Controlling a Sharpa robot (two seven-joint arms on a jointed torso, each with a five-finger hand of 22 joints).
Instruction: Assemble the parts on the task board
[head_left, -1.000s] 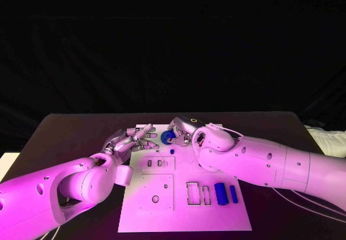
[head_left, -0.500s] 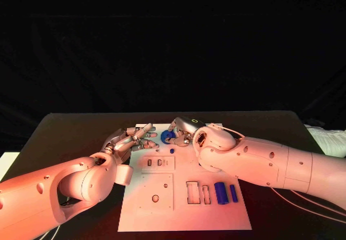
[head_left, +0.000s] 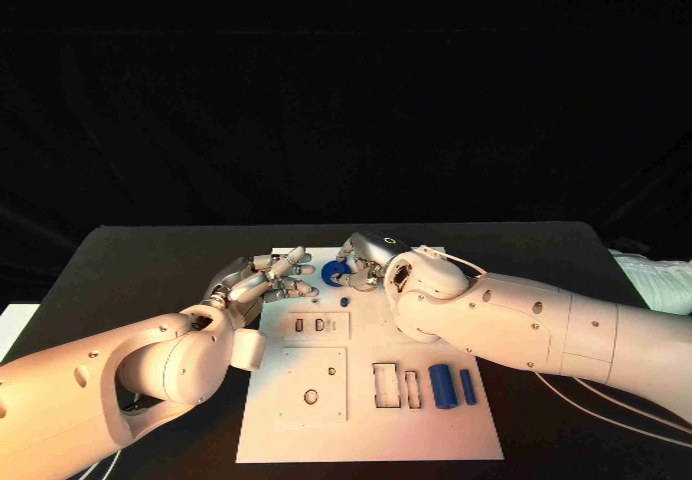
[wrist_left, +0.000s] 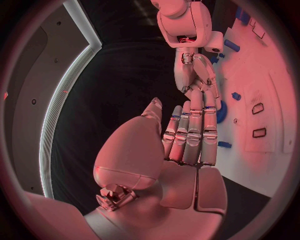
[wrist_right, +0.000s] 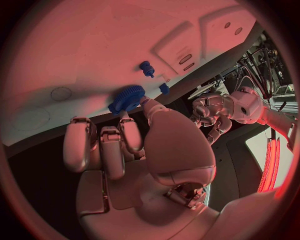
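Small part of blue gear hidden behind right hand fingers.

The far edge of the white board is crowded: the left hand sits over its far left corner and the right hand hangs just beside it, with a blue gear between them and a small blue peg just nearer. The right arm crosses the board's right edge, overhanging the ground beside two blue blocks. The board's near left part, with its flat slots and holes, lies open from above, as does the tabletop along its far edge.
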